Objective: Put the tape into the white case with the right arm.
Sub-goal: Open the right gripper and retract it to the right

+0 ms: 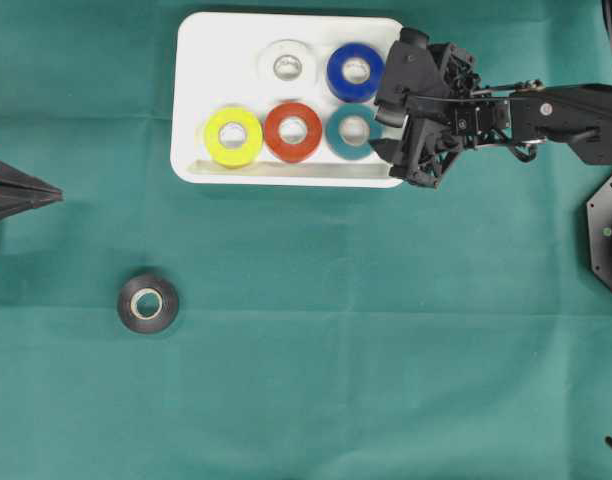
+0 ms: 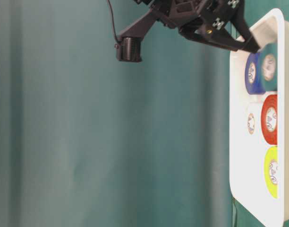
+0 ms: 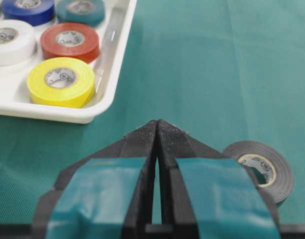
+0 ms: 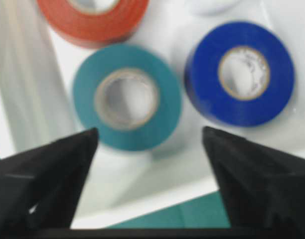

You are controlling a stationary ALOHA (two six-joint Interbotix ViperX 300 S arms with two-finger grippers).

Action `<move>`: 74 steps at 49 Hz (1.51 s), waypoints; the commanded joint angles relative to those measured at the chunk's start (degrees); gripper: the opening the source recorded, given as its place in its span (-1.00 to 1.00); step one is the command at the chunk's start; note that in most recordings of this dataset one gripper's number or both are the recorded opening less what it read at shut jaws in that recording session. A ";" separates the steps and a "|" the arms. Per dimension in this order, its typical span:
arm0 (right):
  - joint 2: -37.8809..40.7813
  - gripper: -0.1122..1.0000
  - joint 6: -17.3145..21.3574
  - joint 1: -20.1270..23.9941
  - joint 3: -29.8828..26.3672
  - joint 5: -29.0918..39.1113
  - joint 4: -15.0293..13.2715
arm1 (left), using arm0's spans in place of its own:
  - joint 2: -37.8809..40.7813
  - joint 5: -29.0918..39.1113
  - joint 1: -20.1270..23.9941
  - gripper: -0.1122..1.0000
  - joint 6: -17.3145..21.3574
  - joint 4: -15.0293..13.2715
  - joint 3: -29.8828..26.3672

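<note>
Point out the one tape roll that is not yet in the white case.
The black tape roll. It lies alone on the green cloth, while the white, blue, yellow, red and teal rolls all sit inside the white case.

A table covered in a green cloth (image 1: 386, 340) carries everything; the cloth shows faint fold creases across its width; directly on it lie 2 things. The white case (image 1: 216, 40) sits flat near the far edge in the overhead view, a shallow rounded tray with a raised rim; its near corner shows in the left wrist view, resting on the cloth. A black tape roll (image 1: 148, 304) lies flat on the bare cloth, well apart from the case, toward the near left; its pale core faces up.
</note>
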 commanded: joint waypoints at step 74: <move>-46.58 0.29 3.60 10.72 34.80 -10.11 0.70 | 0.26 -0.35 0.09 -0.79 -0.09 -0.09 -0.62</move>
